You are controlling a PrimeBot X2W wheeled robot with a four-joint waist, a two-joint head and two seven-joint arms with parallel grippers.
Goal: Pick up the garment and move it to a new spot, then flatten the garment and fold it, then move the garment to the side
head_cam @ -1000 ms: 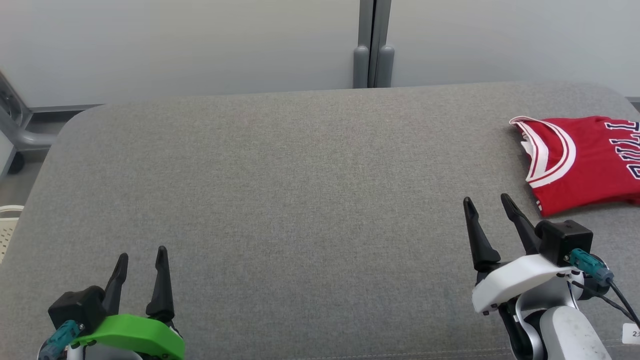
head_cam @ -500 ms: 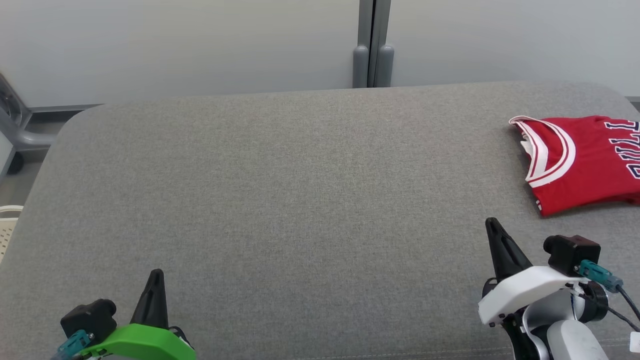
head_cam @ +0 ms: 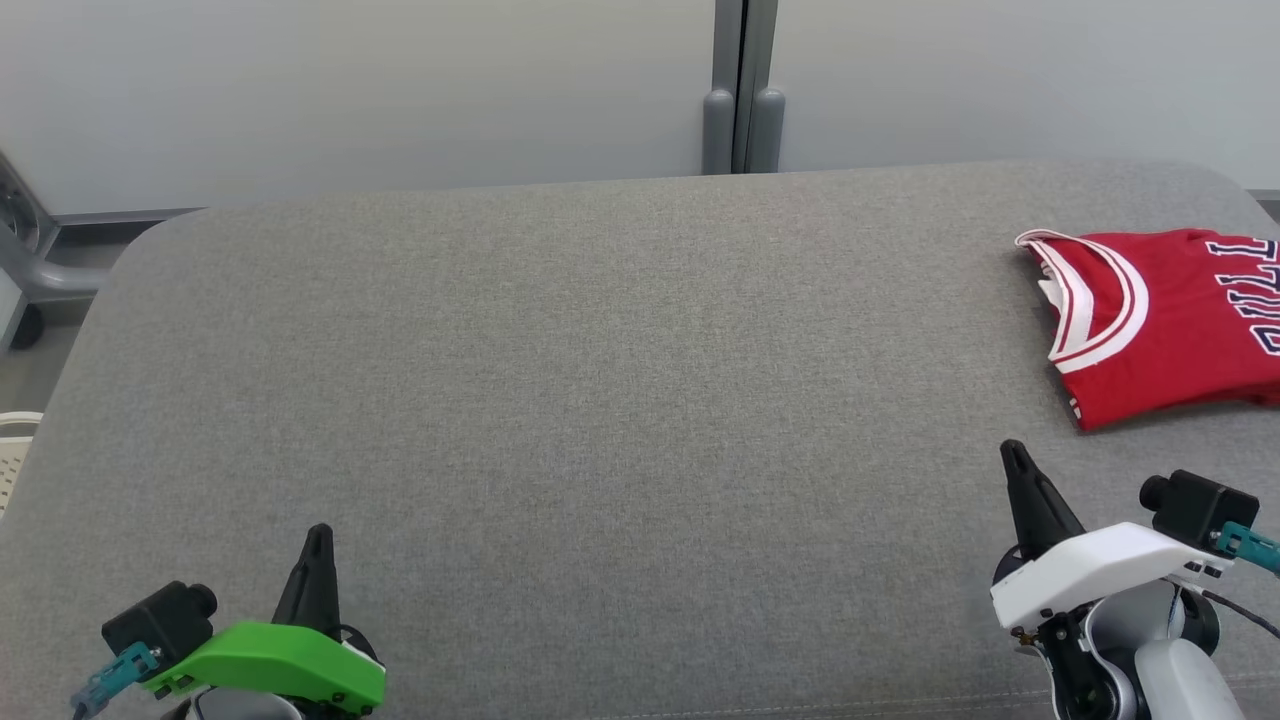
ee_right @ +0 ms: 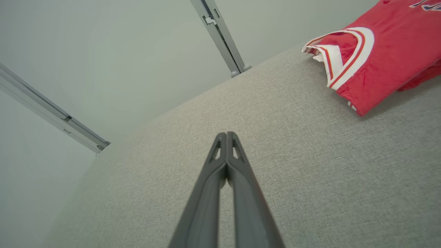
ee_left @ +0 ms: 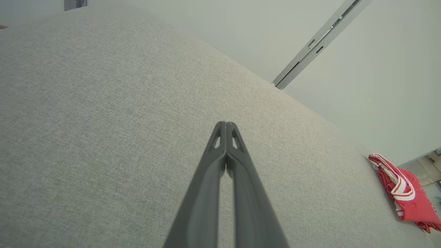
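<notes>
Garment [head_cam: 1170, 330] rests on a broad grey fabric surface [head_cam: 600, 400] that spans most of the head view. The red, white-trimmed jersey lies folded at the surface's far right, cut off by the view's edge. The right gripper [head_cam: 1013, 458] is near the jersey's front corner but apart from it, fingers pressed together on nothing. The left gripper [head_cam: 318, 535] is at the near left, well apart, likewise clenched and empty.

Garment [head_cam: 1170, 340] at far right on cushion [head_cam: 600, 400]

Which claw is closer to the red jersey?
Right. The right claw sits just short of the jersey, not touching; the left claw is far across the grey surface, at the opposite side.
</notes>
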